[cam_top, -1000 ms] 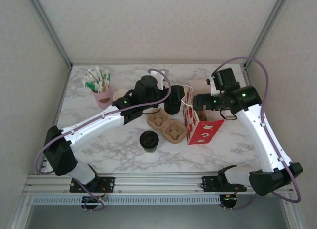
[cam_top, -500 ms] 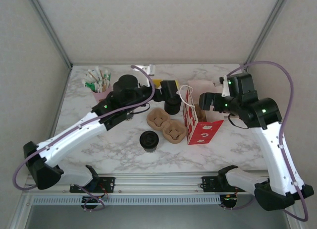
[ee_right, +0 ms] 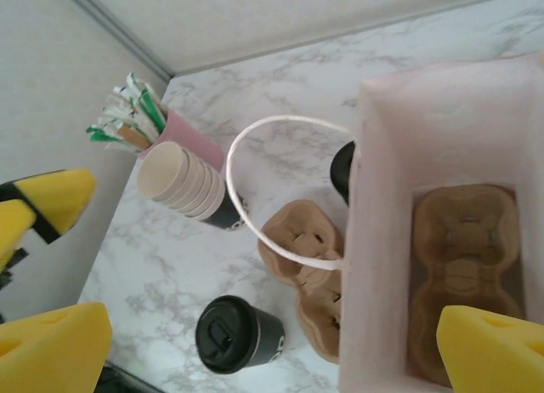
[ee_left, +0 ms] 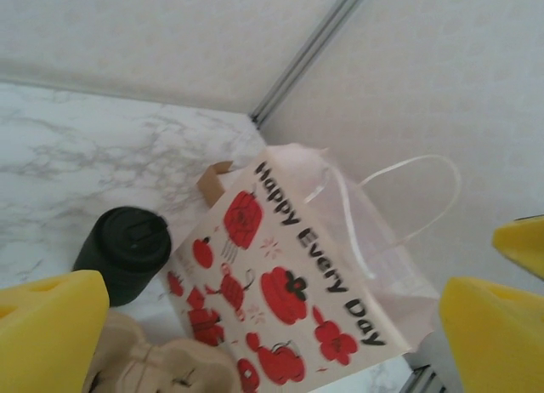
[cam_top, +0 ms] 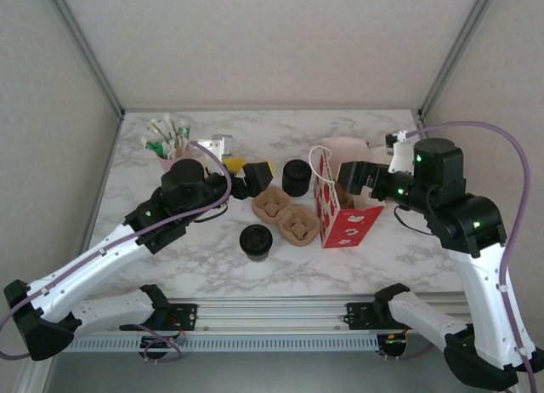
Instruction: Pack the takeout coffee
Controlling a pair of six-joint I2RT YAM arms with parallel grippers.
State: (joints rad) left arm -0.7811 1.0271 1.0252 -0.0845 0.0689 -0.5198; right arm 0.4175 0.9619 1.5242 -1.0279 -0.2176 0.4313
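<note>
Overhead: on a marble table (cam_top: pixel 170 265), a takeout coffee (cam_top: pixel 256 242) with a black lid, upright near the front edge, just in front of a cardboard cup carrier (cam_top: pixel 285 216) lying flat. Right of that, a red-and-white paper bag (cam_top: pixel 347 223), upright, open at the top. Behind the carrier, another black-lidded cup (cam_top: pixel 296 178); far left, a pink cup (cam_top: pixel 174 159) full of sachets. Left gripper (cam_top: pixel 249 173) well above the table, left of that cup, yellow pads spread wide, nothing between them. Right gripper (cam_top: pixel 350 175) over the bag's mouth, its jaws hard to make out from here. From the left wrist: yellow fingertips (ee_left: pixel 47 325) at both lower corners, wide apart and empty; between them the bag's printed side, "Happy Every Day", a black-lidded cup just beside it at left. From the right wrist: yellow fingertips (ee_right: pixel 51 350) far apart, holding nothing; below, the bag's open top with a second carrier (ee_right: pixel 463 265) at its bottom; takeout coffee on the table left of the bag, apart from a stack of cream cups (ee_right: pixel 189 187) beside the pink cup.
</note>
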